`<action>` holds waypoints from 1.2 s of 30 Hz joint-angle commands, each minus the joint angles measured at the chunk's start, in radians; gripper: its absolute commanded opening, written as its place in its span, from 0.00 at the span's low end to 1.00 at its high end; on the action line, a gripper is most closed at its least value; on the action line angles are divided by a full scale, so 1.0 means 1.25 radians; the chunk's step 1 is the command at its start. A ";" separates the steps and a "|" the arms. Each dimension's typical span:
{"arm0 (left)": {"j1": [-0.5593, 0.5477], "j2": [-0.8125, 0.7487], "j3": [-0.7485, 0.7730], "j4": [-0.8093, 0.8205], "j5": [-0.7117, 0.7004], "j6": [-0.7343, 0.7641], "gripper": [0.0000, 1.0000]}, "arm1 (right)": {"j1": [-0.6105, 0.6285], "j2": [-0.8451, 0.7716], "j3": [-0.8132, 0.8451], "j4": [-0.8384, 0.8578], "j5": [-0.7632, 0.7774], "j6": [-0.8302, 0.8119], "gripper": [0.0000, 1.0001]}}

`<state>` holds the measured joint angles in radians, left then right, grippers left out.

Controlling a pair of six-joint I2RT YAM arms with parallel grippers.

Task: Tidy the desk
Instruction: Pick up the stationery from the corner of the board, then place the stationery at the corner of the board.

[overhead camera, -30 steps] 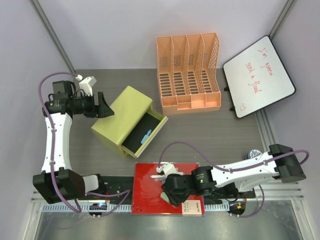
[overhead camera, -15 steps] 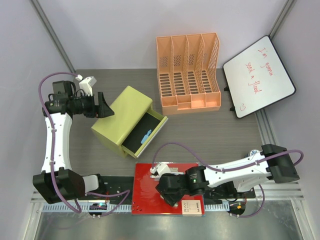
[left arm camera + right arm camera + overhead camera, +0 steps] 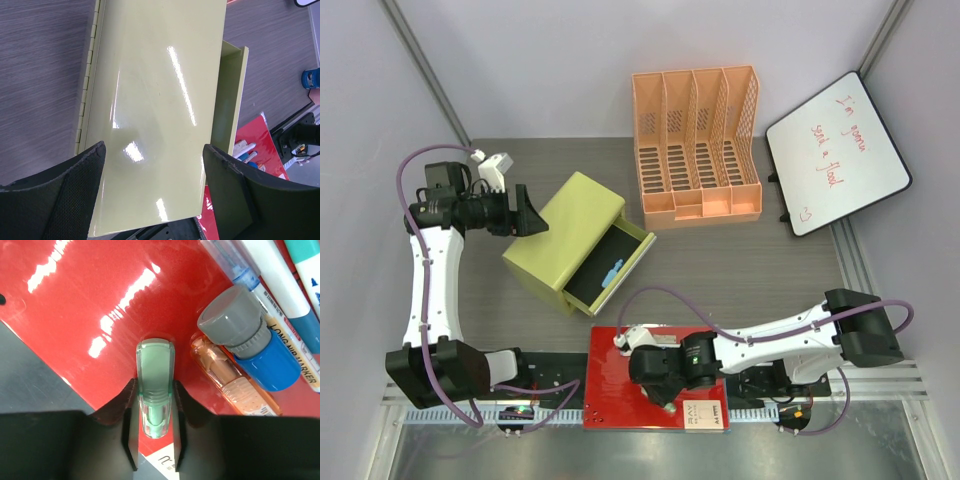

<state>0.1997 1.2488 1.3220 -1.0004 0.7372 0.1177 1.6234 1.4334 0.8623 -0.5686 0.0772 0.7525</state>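
R gripper clamps a mint-green capped stick lying on the red folder. The desk lies under and beyond the folder. L gripper, jaws wide apart, hovers over the lime cabinet behind the folder. Pickup step; next prob. calls for a straight lift clear of the blue bottle on the folder.

The white rectangular whiteboard bears red handwriting, seemingly "I'm gonna send a flood". The white marker pen label reads "MARKER".
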 commanded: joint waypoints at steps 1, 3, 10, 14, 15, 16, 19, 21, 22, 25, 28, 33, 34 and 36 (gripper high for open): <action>0.005 -0.023 0.027 0.005 0.025 0.015 0.79 | -0.013 -0.047 0.063 -0.027 0.019 0.004 0.01; 0.005 -0.025 0.027 0.005 0.026 0.014 0.79 | -0.030 -0.065 0.136 -0.082 0.046 -0.007 0.01; 0.006 -0.031 0.022 0.004 0.020 0.019 0.79 | -0.241 -0.134 0.367 -0.139 0.078 -0.031 0.01; 0.005 -0.034 0.015 0.011 0.025 0.010 0.79 | -0.405 -0.128 0.383 -0.017 0.070 0.004 0.01; 0.006 -0.036 0.013 0.011 0.026 0.009 0.79 | -0.428 -0.114 0.372 0.010 0.059 0.010 0.01; 0.005 -0.038 0.013 0.011 0.028 0.009 0.79 | -0.443 -0.100 0.369 0.034 0.045 0.015 0.01; 0.005 -0.042 0.014 0.006 0.021 0.014 0.79 | -0.483 -0.056 0.350 0.094 0.035 0.045 0.01; 0.005 -0.047 0.017 -0.001 0.014 0.024 0.80 | -0.489 -0.045 0.322 0.110 0.042 0.061 0.01; 0.005 -0.048 0.017 -0.002 0.010 0.026 0.80 | -0.491 -0.046 0.309 0.106 0.049 0.064 0.01; 0.006 -0.050 0.013 -0.001 0.005 0.031 0.80 | -0.512 -0.067 0.228 0.078 0.066 0.092 0.01; 0.006 -0.044 0.009 0.001 0.012 0.027 0.80 | -0.523 -0.107 0.130 0.068 0.063 0.109 0.01; 0.006 -0.043 0.005 0.008 0.016 0.024 0.80 | -0.526 -0.140 0.044 0.049 0.066 0.116 0.01; 0.005 -0.043 0.008 0.008 0.016 0.024 0.80 | -0.526 -0.140 0.040 0.045 0.063 0.114 0.01; 0.006 -0.042 0.009 0.006 0.015 0.024 0.80 | -0.524 -0.127 0.037 0.034 0.063 0.105 0.01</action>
<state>0.1997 1.2106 1.3220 -1.0027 0.7422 0.1394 0.9661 1.3064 0.9039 -0.5411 0.1406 0.8753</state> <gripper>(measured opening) 0.796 0.309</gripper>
